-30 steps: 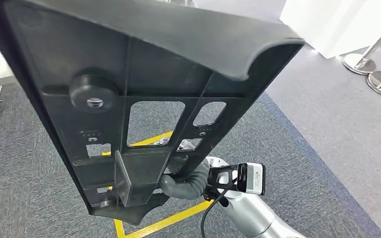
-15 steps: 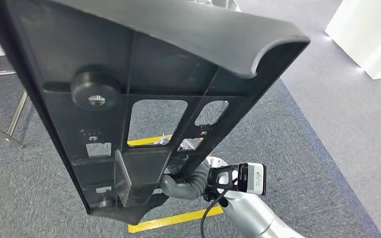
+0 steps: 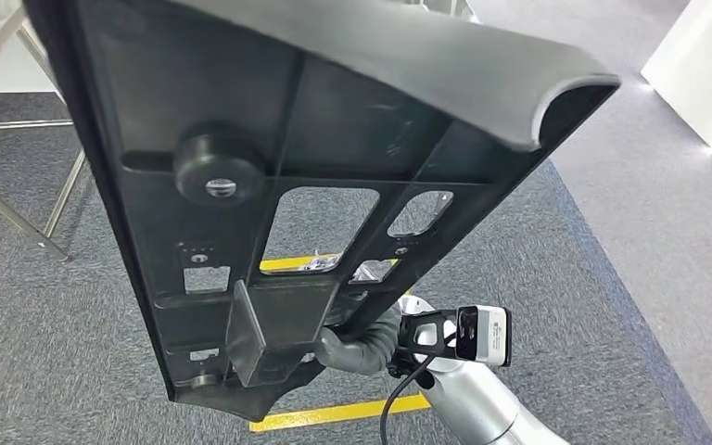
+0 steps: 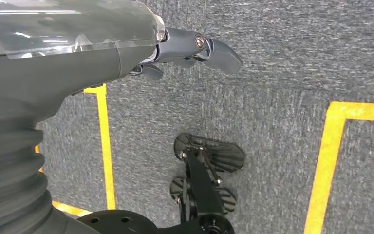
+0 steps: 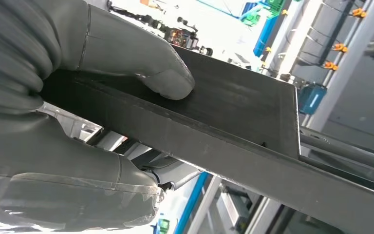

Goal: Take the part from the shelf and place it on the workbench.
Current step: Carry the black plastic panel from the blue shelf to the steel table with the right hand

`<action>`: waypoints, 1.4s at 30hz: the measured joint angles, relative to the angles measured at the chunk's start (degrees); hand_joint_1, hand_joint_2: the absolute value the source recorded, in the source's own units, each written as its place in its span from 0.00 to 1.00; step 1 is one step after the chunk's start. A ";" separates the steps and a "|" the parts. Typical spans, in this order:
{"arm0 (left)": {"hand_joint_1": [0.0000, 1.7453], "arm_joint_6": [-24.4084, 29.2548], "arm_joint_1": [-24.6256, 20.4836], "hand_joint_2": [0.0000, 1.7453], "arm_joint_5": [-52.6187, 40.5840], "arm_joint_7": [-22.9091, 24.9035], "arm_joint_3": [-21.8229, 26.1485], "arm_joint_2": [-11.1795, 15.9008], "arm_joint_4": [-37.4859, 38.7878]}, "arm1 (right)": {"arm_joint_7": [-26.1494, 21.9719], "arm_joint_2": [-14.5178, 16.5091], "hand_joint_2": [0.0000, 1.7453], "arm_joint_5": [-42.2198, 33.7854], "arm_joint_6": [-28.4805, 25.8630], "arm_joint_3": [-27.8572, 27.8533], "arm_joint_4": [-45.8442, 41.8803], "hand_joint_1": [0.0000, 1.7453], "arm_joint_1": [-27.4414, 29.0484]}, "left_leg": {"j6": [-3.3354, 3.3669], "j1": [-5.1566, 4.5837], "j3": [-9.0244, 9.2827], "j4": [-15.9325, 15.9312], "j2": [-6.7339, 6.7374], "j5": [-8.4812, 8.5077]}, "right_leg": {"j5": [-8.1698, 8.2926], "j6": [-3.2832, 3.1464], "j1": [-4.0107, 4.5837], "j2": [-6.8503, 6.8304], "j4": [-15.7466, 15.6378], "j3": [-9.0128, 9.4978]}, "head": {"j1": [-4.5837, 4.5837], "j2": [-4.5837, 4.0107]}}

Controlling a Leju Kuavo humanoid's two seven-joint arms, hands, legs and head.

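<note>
The part [image 3: 287,185], a large black moulded plastic panel with ribs, cut-out windows and a round boss, is held up in the air close in front of the head camera, above the grey carpet floor [image 3: 612,306]. Its long axis runs steeply from the lower near end, by the right robot hand [image 3: 357,345], up and away to its wide top end, and the panel leans a little to the right. The ribbed back face turns toward the camera; a curled lip runs along its upper right edge.

The right robot hand grips the part at its lower end. In the right wrist view the grey thumb [image 5: 165,78] presses flat on one face of a dark flange while the rest of the hand wraps below it, so the hold is a firm clamp on the part.

The left robot hand [image 4: 190,51] hangs over the carpet, holding nothing, its fingers loosely curved and apart.

To the right of the part the carpet lies open as far as a white block [image 3: 705,83] at the far right. Yellow floor tape [image 3: 334,413] runs under the near end of the part. At the far left, slanted metal legs [image 3: 46,199] of a frame stand on the carpet, near the part's left edge.
</note>
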 joint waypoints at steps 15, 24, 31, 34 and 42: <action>0.00 0.08 0.36 1.00 0.00 -0.50 0.00 0.52 0.00 | 0.00 0.12 1.00 -1.98 1.70 -1.11 -0.82 1.00 1.15 | -0.91 -0.20 -4.79 2.40 0.16 4.27 | -5.78 -0.82 -0.09 0.92 -1.36 7.61 | -0.01 0.00; 0.00 0.15 0.22 1.00 0.00 -0.80 0.02 0.67 0.00 | -0.01 0.21 1.00 -1.09 2.46 -2.31 -1.11 1.00 1.60 | 1.22 0.19 -1.62 0.52 0.61 1.02 | -11.16 1.61 -0.45 0.64 15.00 -3.13 | -0.01 0.00; 0.00 0.42 0.21 1.00 0.00 -0.84 0.05 0.66 0.00 | 0.00 0.09 1.00 -0.72 2.27 -2.38 -0.96 1.00 1.68 | -0.17 -0.05 1.34 0.63 0.51 -1.51 | 0.52 0.40 -0.13 0.19 1.25 -1.37 | 0.01 0.00; 0.00 0.51 0.07 1.00 0.00 -0.85 0.07 0.67 0.00 | -0.01 0.15 1.00 -0.74 2.47 -2.60 -1.03 1.00 1.68 | -1.16 0.10 1.37 0.98 0.75 -2.18 | 0.49 -0.60 -0.28 0.38 0.19 -0.74 | 0.02 0.00; 0.00 0.50 0.19 1.00 0.00 -0.92 0.07 0.78 0.00 | 0.00 0.37 1.00 -0.68 2.92 -2.85 -1.05 1.00 1.92 | -2.19 0.31 -5.55 11.50 0.79 -3.04 | -0.57 -1.41 -0.38 0.40 -0.37 1.23 | -0.01 0.00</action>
